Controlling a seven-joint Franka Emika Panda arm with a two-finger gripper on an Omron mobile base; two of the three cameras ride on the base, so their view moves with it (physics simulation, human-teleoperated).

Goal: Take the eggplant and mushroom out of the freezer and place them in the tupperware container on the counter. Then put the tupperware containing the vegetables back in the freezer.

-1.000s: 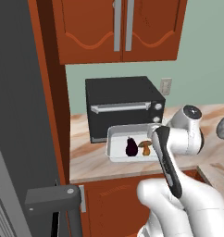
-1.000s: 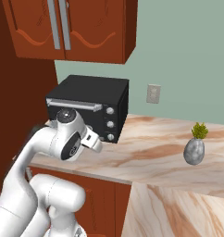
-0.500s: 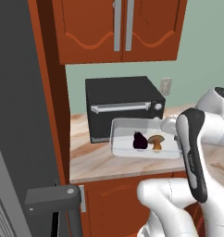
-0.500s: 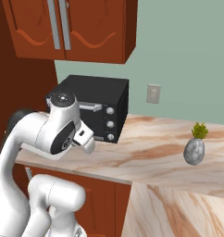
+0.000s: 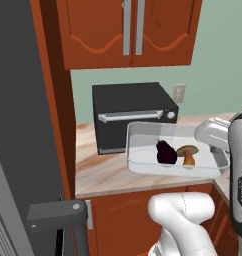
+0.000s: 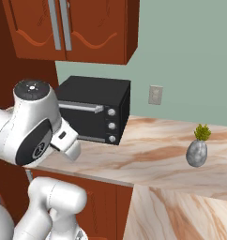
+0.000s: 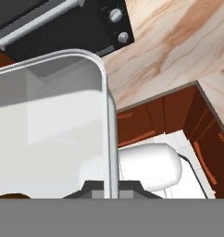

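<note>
Tupperware container [image 5: 143, 150] is now up off the counter [image 5: 100, 172], vs a sec ago when it was closer to the toaster oven [image 5: 130, 112]. Gripper [image 7: 110, 187] clamped on its rim at the 3 o'clock end in left base view. Eggplant [image 5: 165, 151] and mushroom [image 5: 187, 154] ride inside, touching. So veg loading looks done; carry phase on. Freezer [image 5: 18, 125] at 9 o'clock, next stop, I'd judge.

Bright, even, rendered light fills all views. Edges stay sharp, without blur. The tupperware container [image 5: 143, 165] throws no visible shadow on the counter [image 5: 100, 175].
</note>
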